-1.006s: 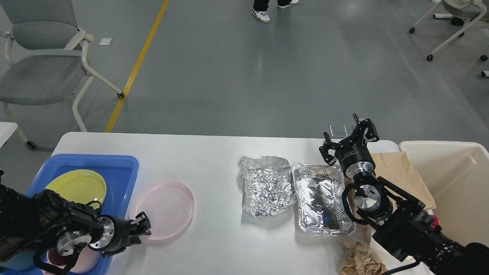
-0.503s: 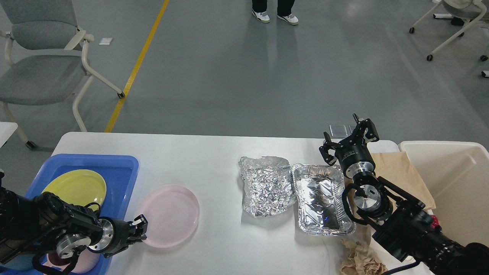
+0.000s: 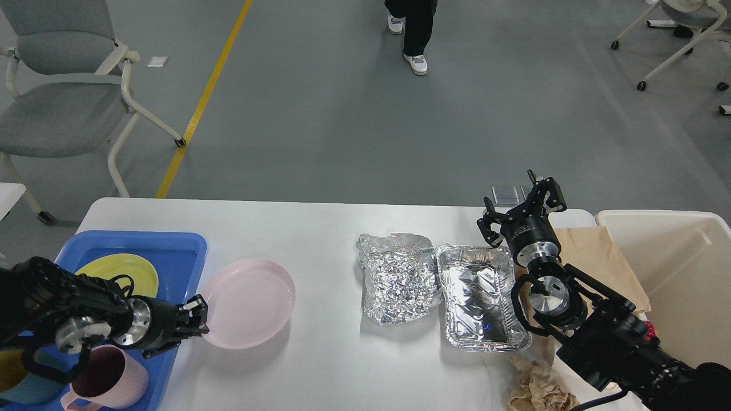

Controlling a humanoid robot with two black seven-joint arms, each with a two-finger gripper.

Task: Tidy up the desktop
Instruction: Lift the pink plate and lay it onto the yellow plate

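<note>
The white desktop (image 3: pixel 320 225) spans the view. My left gripper (image 3: pixel 197 319) is shut on the left rim of a pink plate (image 3: pixel 251 302) and holds it slightly raised and tilted beside the blue tray (image 3: pixel 171 240). The tray holds a yellow plate (image 3: pixel 123 268) and a pink mug (image 3: pixel 105 377). My right gripper (image 3: pixel 518 206) is open and empty, hovering over the far right of the desktop above a foil tray (image 3: pixel 480 297). A crumpled foil sheet (image 3: pixel 400 277) lies left of the foil tray.
A cream bin (image 3: pixel 685 268) stands at the right end. Brown paper (image 3: pixel 594 257) lies by it, and crumpled brown paper (image 3: pixel 537 388) lies at the front edge. A grey chair (image 3: pixel 63 97) stands far left, and a person (image 3: pixel 414 34) walks beyond the table.
My left gripper moved up and left with the pink plate, lifting its rim toward the blue tray. The right arm has not moved. The person in the background stepped closer.
</note>
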